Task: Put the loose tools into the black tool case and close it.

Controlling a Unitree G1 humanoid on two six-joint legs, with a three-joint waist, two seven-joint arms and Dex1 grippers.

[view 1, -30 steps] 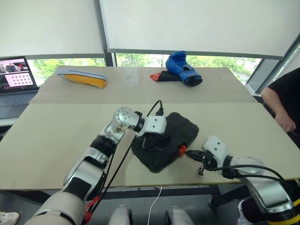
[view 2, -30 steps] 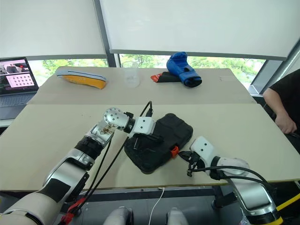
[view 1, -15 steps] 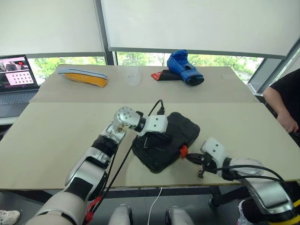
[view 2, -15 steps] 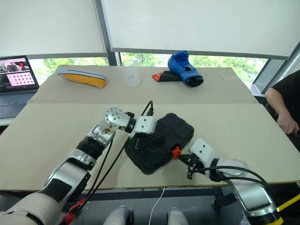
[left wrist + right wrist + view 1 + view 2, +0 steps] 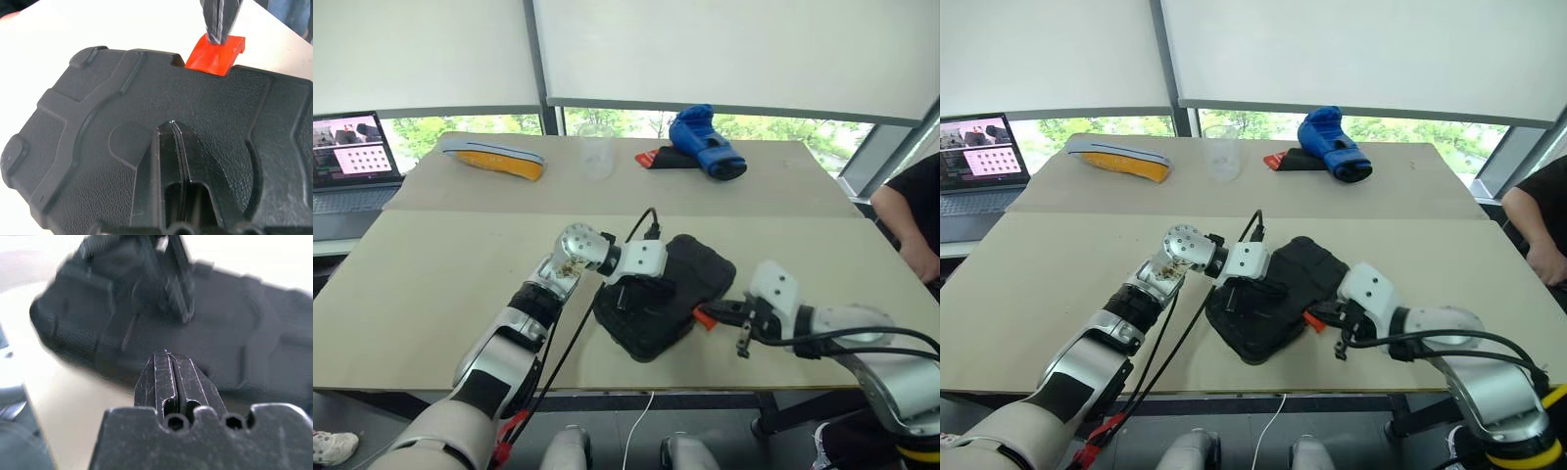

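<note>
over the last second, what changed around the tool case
The right hand, shut, lifted slightly at the orange latch, its arm rising off the table. The left hand stayed shut, pressed on the closed black tool case, which did not move.

the black tool case lies closed near the front edge of the table, and it serves as landmark. on its lid rests the left gripper, fingers pressed together, with its arm and black cable blocking approach from the robot's left front. at the case's orange latch the right gripper, fingers pressed together, occupies the right-hand side. left of the case the tabletop is open and passable. beyond the case lies a wide bare stretch; obstacles stand only at the far edge: a clear cup, a blue boxing glove, a yellow object. a person sits far right of the case.
</note>
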